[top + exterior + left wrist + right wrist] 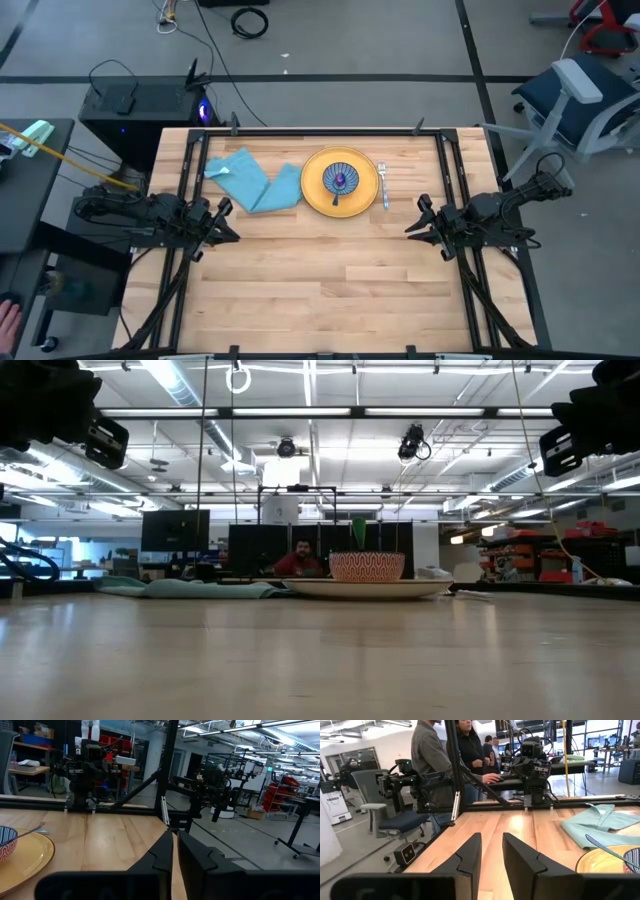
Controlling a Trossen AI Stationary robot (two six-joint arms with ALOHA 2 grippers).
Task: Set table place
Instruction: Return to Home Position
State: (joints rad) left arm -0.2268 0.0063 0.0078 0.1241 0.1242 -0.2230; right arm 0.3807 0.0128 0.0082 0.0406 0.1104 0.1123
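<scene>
The yellow plate (315,192) lies flat toward the far middle of the table (320,290). The blue patterned bowl (340,180) stands on the plate, with the purple-headed spoon (337,192) lying in the bowl. The fork (383,186) lies on the wood just right of the plate. The light blue napkin (255,182) lies crumpled to the plate's left. My left gripper (228,218) hovers shut at the table's left side. My right gripper (412,220) hovers at the right side with a small gap between its fingers. Both grippers point inward, above the table and apart from every object.
Black rails (300,131) edge the table. A black side desk (30,190) stands to the left and an office chair (585,95) to the right. People (427,755) stand beyond the left arm, and a hand (8,322) shows at the near left. Bare wood fills the table's near half.
</scene>
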